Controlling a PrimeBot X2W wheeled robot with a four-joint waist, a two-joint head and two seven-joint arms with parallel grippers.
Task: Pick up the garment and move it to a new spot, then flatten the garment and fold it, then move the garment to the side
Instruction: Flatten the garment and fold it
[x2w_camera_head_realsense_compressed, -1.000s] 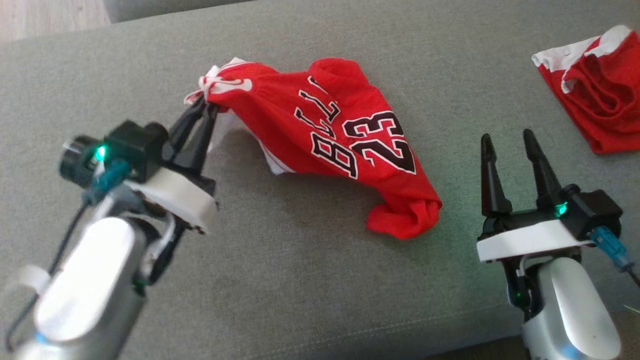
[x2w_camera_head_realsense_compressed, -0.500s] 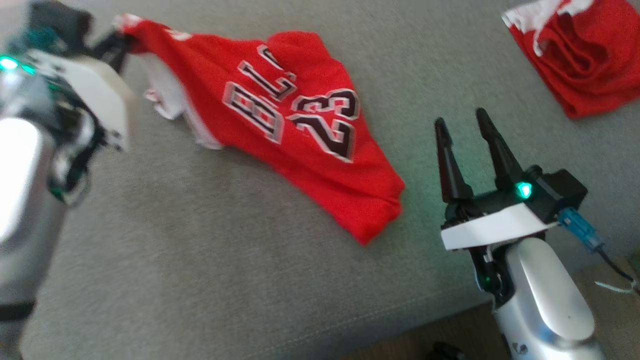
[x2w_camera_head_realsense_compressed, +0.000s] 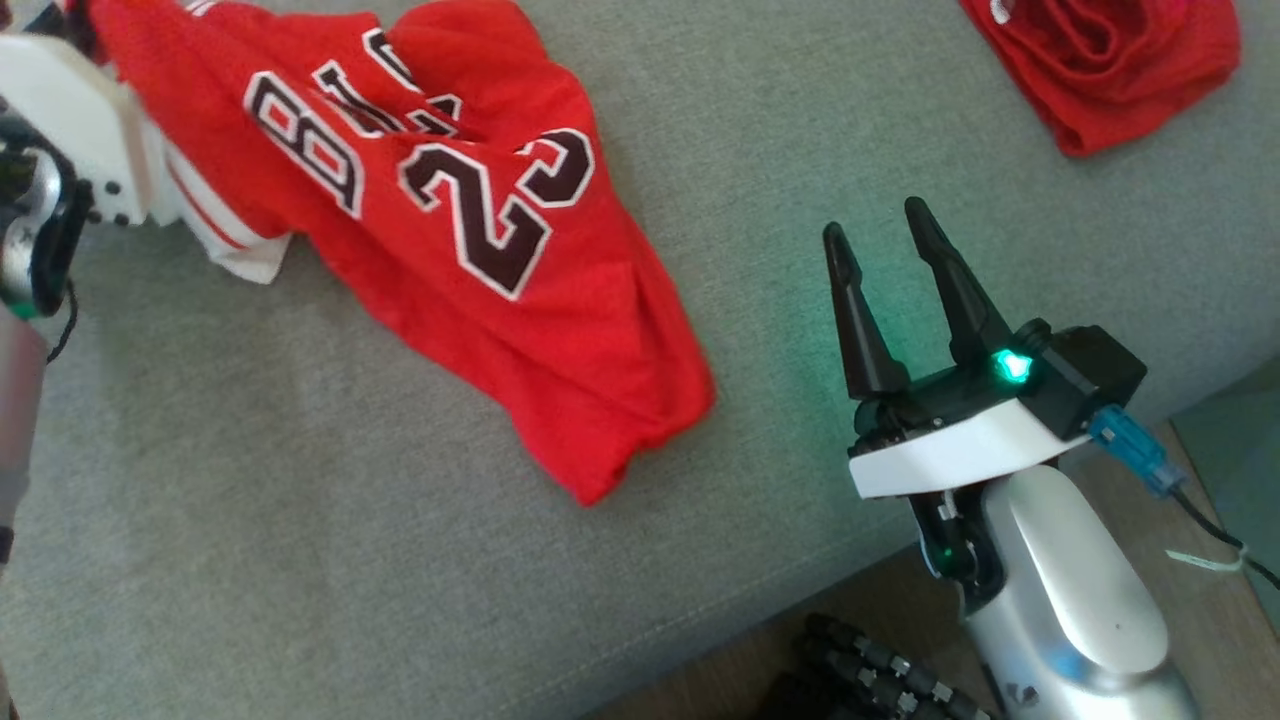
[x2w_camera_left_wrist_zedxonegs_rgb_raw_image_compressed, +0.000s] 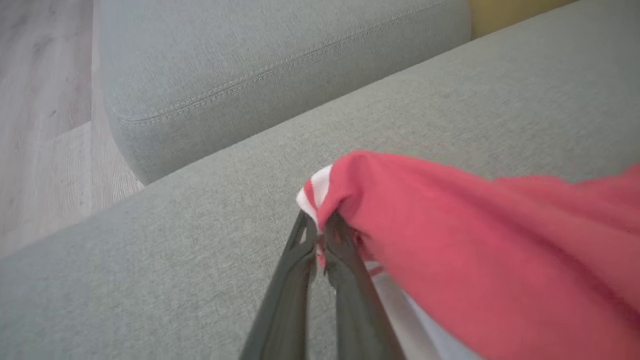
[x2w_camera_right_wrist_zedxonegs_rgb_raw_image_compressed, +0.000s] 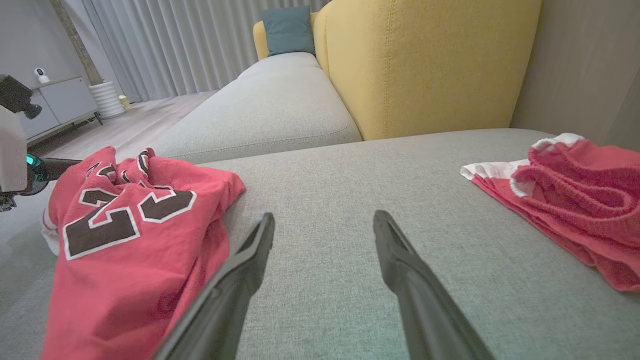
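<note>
- While the left gripper (x2w_camera_left_wrist_zedxonegs_rgb_raw_image_compressed: 320, 235) is clamping its two fingers tight on a white-trimmed edge of the red jersey (x2w_camera_head_realsense_compressed: 470, 260), the cloth is trailing from the upper left of the head view toward the centre, with its lower end resting on the grey sofa cushion (x2w_camera_head_realsense_compressed: 300, 560).
- Right gripper (x2w_camera_head_realsense_compressed: 875, 222) is standing at the lower right of the head view, fingers spread wide and gripping nothing, apart from the jersey's lower end.
- A second red garment (x2w_camera_head_realsense_compressed: 1110, 60) is lying bunched at the upper right, well apart from the jersey.
- Jersey is judged to be handling as light, limp fabric: it is sagging and creasing under its own weight, offering no stiffness, and is likely to slide easily over the upholstery.
- Single-edge hold is leaving the body bunched. For flattening, the sound holds are appearing to be the trimmed hems or shoulder seams, one per gripper, where doubled fabric is giving the fingers more to bite.
- Thin single layers are risking slipping out of the pinch.
</note>
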